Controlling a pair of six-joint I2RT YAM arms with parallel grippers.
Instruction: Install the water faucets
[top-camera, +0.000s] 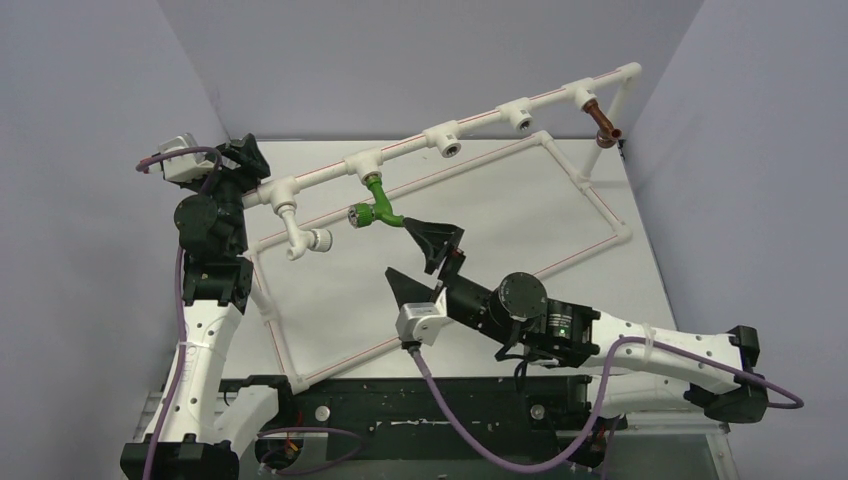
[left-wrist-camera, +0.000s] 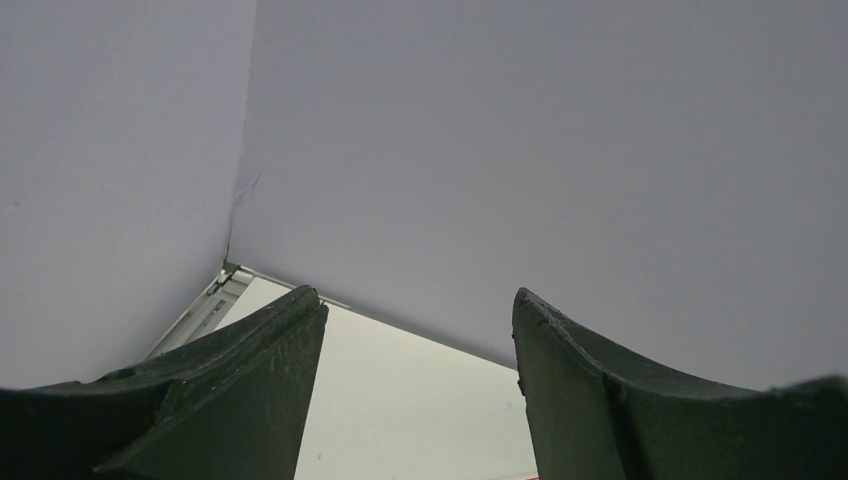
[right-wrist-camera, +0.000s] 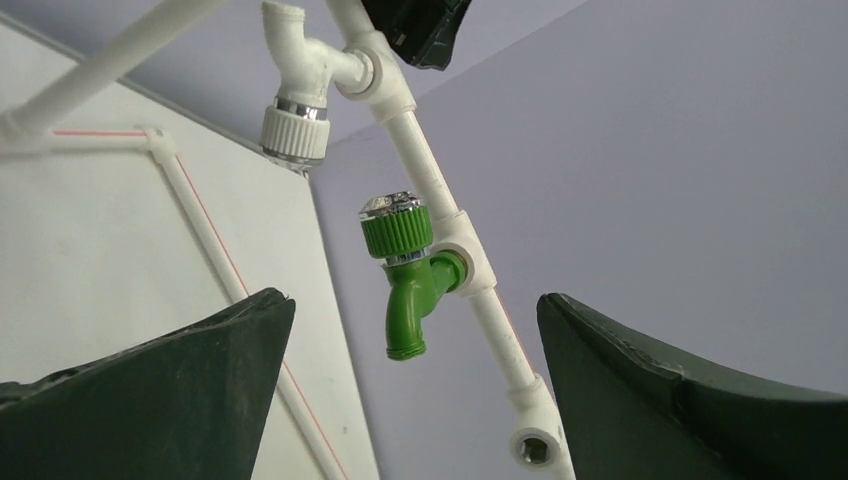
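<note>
The bright green water faucet (top-camera: 376, 206) sits in a tee of the raised white pipe (top-camera: 480, 122), its spout pointing toward my right gripper. In the right wrist view the green faucet (right-wrist-camera: 408, 300) hangs just ahead, between the spread fingers and untouched. My right gripper (top-camera: 397, 246) is open and holds nothing. The reddish-brown faucet (top-camera: 604, 120) sits at the pipe's far right end. My left gripper (top-camera: 247, 160) stands open by the pipe's left end, and in the left wrist view this gripper (left-wrist-camera: 418, 295) has only wall and table between its fingers.
A white faucet (top-camera: 303, 238) hangs from the tee left of the green one. Two tees (top-camera: 447, 141) (top-camera: 519, 116) show bare sockets. The pipe frame's base rectangle (top-camera: 590, 190) lies on the table, with grey walls close on three sides.
</note>
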